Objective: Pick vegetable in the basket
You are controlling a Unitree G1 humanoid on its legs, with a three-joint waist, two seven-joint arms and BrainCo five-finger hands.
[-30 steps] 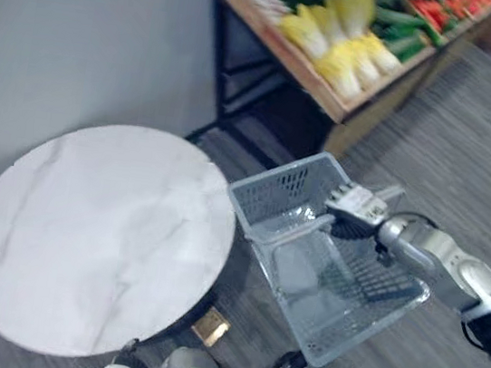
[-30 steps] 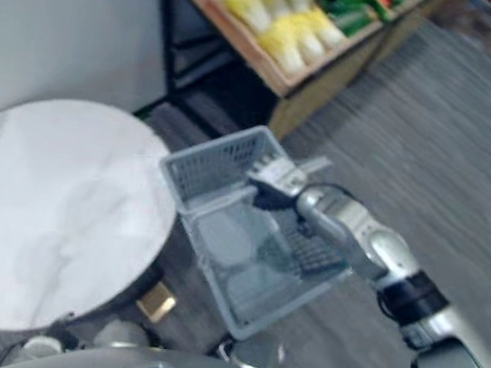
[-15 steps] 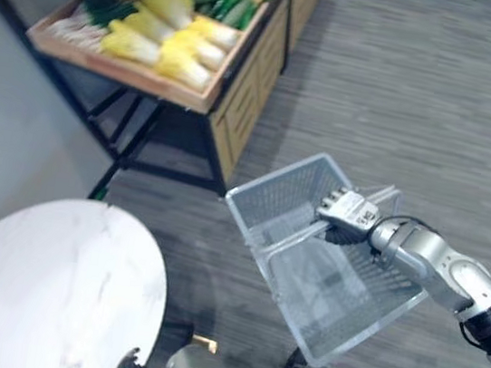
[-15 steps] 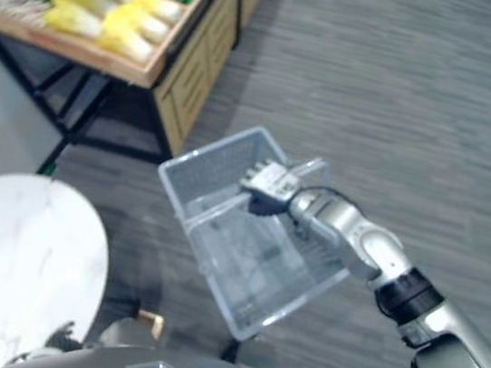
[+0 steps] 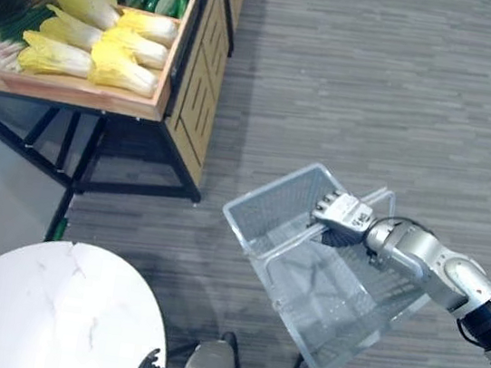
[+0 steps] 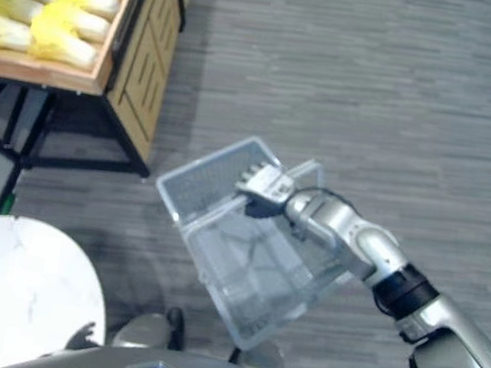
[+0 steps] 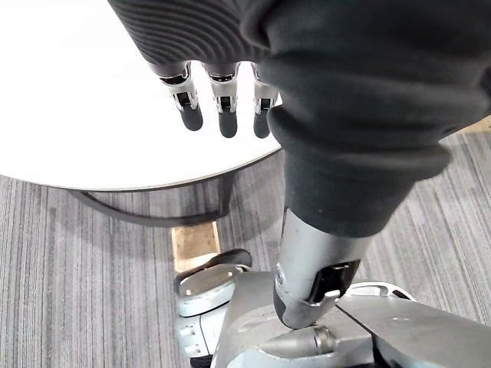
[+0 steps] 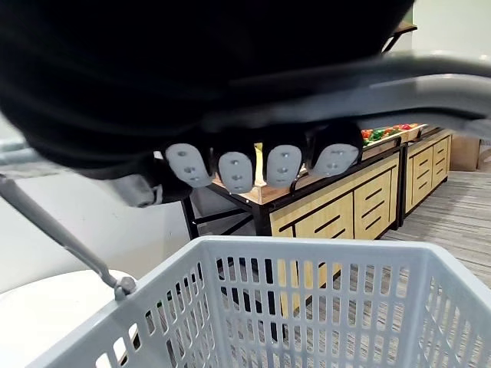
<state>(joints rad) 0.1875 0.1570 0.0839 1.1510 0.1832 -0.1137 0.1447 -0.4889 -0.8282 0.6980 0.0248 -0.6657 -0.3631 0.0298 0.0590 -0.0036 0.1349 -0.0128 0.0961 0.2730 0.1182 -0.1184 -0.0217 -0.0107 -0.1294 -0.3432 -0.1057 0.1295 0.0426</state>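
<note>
— How far along?
— Barely begun. The vegetables (image 5: 101, 40) lie on the stand (image 5: 66, 93) at left, none picked. The left robot hand (image 7: 222, 107) hangs relaxed; the basket (image 5: 280, 198) is empty, its handle (image 8: 61, 234) gripped by the right robot hand (image 5: 341, 218).

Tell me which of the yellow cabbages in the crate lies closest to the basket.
The cabbage in the crate corner nearest the basket, against the front wooden rim; the others lie behind it or further left.
</note>
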